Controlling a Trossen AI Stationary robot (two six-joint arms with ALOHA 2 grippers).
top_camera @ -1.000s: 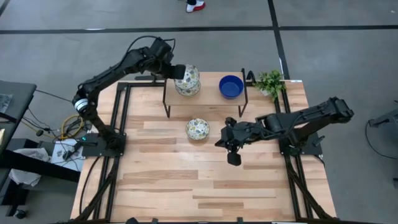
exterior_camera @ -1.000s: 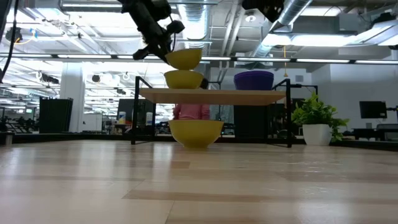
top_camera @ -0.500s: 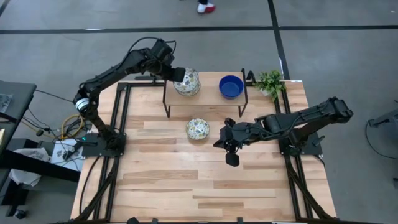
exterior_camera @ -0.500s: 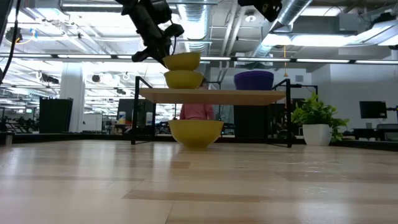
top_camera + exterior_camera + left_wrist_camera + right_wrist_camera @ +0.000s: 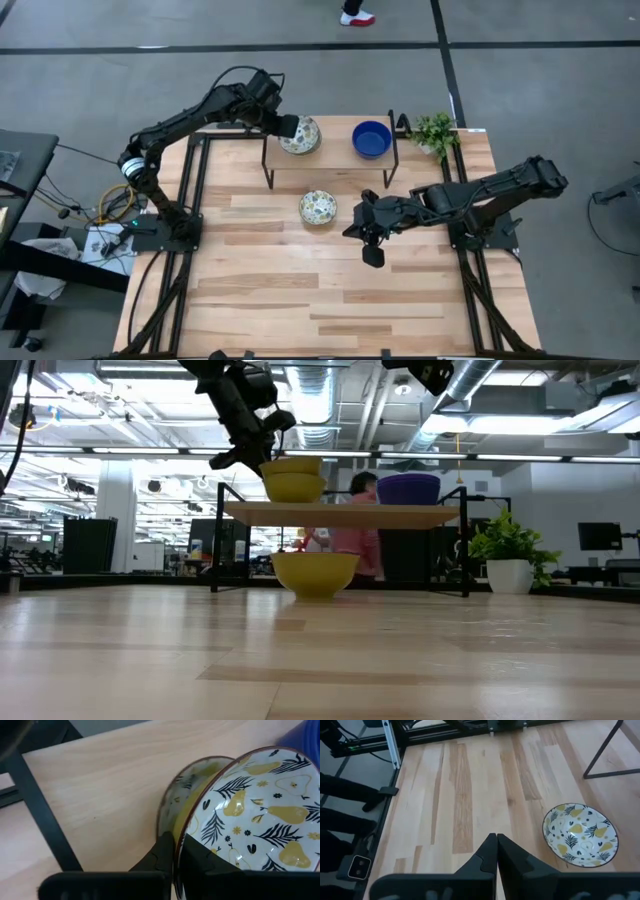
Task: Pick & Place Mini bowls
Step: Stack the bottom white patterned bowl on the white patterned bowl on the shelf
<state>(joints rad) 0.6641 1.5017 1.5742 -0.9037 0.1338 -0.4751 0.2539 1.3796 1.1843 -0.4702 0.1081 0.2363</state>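
Lowered patterned bowl now nested on shelf bowl, left fingers pinching its rim

No legible text — anywhere.

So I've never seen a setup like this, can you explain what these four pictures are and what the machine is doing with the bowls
It is a robot with two dark arms at a wooden table, each ending in a two-finger pincer. One picture looks straight down, one looks level across the tabletop, and two come from cameras on the arms' wrists.

A small raised shelf stands at the back. The left pincer grips the rim of a patterned bowl, holding it over a second patterned bowl on the shelf. A blue bowl sits on the shelf too. A third patterned bowl lies on the table in front, and a potted plant stands at the corner. The right pincer waits shut, holding nothing.
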